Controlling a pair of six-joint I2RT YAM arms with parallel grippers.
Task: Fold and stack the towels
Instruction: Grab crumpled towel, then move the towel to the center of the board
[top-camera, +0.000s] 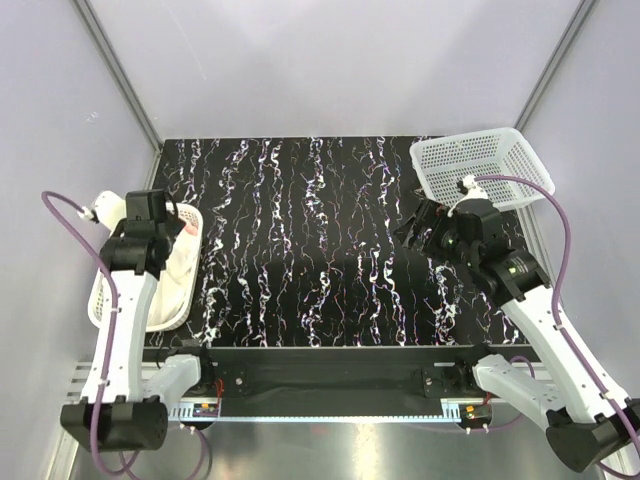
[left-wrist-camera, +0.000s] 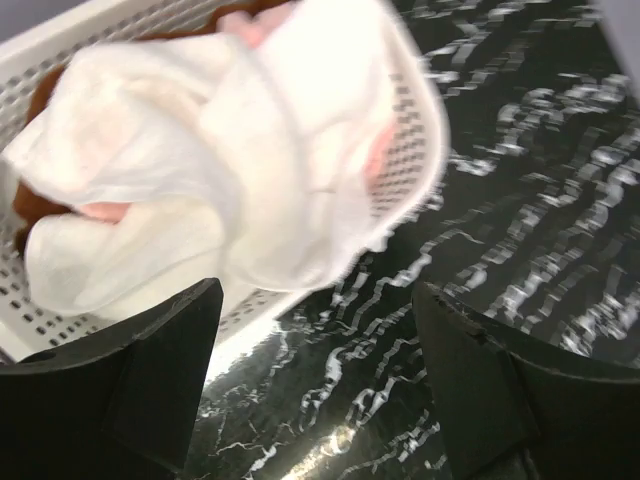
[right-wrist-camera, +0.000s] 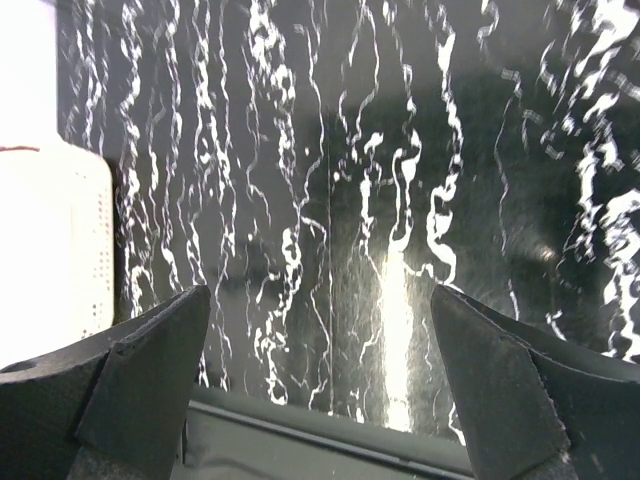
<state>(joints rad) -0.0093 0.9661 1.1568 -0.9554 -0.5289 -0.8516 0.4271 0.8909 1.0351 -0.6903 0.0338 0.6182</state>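
The towels lie bunched together in the white mesh basket (left-wrist-camera: 420, 140) at the table's left edge. The white towel (left-wrist-camera: 200, 150) is on top and hangs over the basket's rim. The pale pink towel (left-wrist-camera: 375, 150) peeks out under it, and the rust-brown towel (left-wrist-camera: 40, 100) shows at the basket's back. In the top view the white towel (top-camera: 178, 262) shows beside my left arm. My left gripper (left-wrist-camera: 320, 380) is open and empty, high above the basket. My right gripper (top-camera: 416, 232) is open and empty over the table's right part, also seen in its wrist view (right-wrist-camera: 320, 380).
A second white mesh basket (top-camera: 480, 165) stands empty at the back right corner. The black marbled table (top-camera: 310, 240) lies between the arms. The towel basket (right-wrist-camera: 50, 250) shows at the left of the right wrist view. Grey walls enclose the table.
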